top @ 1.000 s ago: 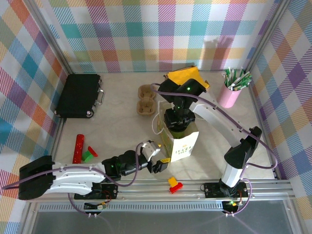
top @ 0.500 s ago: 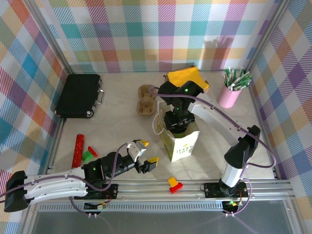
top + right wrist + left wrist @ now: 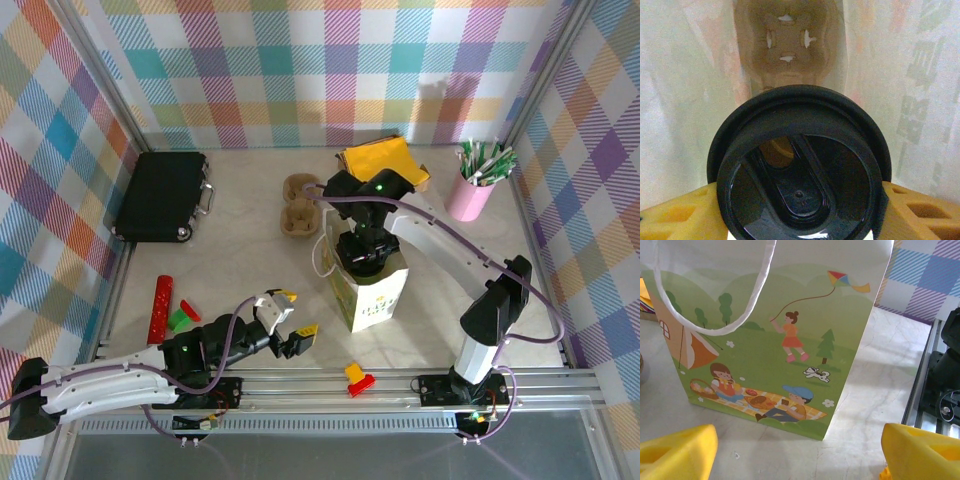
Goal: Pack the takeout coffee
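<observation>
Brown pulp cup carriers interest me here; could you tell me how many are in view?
2. One carrier lies on the table left of the paper bag; the other sits inside that bag, below the lidded cup. More may be hidden.

Coffee (image 3: 800, 195): lower centre of the right wrist frame, upright, seen top-down. Round glossy black lid (image 3: 790, 100) with a recessed centre; cup body hidden beneath it. Yellow fingers (image 3: 675, 215) touch its left and right sides. It sits inside the white bag (image 3: 690, 75), with a brown tray (image 3: 787, 45) deeper in.
</observation>
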`<state>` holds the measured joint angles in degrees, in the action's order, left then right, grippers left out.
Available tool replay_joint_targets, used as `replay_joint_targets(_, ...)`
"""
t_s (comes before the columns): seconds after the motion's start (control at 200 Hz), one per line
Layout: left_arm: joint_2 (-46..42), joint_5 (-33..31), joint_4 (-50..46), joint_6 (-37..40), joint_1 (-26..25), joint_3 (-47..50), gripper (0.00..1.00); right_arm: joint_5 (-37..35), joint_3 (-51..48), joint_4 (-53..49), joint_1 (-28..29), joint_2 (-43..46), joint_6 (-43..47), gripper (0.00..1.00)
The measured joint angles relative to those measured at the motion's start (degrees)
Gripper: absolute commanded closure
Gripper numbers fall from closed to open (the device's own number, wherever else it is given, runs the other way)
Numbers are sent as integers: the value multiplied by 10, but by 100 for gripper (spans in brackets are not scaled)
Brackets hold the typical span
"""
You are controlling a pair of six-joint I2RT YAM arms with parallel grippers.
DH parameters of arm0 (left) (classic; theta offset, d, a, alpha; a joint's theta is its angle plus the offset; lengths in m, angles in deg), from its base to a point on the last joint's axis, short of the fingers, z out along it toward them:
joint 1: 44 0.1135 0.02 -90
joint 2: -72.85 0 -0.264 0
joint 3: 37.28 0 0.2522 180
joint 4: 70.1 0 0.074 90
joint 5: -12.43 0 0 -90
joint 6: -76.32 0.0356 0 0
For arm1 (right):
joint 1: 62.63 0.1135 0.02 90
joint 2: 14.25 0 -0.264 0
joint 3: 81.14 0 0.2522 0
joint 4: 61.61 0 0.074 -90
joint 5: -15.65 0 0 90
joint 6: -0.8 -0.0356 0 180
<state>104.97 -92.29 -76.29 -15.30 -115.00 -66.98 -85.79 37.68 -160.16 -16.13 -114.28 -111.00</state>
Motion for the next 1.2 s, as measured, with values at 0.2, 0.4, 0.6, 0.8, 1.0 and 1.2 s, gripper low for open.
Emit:
replay_joint_targets(0.2, 15, -4, 0, 0, 0, 0, 15, 2, -29, 17, 0, 2, -4, 43)
replay_joint_targets(0.4, 20, -4, 1, 0, 0, 0, 14, 6, -51, 30, 0, 10, -4, 43)
replay_joint_targets(0.6, 26, -9, 1, 0, 1, 0, 13, 9, -66, 45, 0, 18, -4, 43)
replay_joint_targets(0.8, 35, -9, 1, 0, 0, 0, 13, 11, -85, 59, 0, 26, -4, 44)
replay_joint_targets(1.0, 43, -10, 1, 0, 1, 0, 13, 13, -98, 69, 0, 31, -4, 44)
replay_joint_targets(1.2, 50, -10, 2, 0, 1, 0, 13, 15, -109, 77, 0, 34, -4, 44)
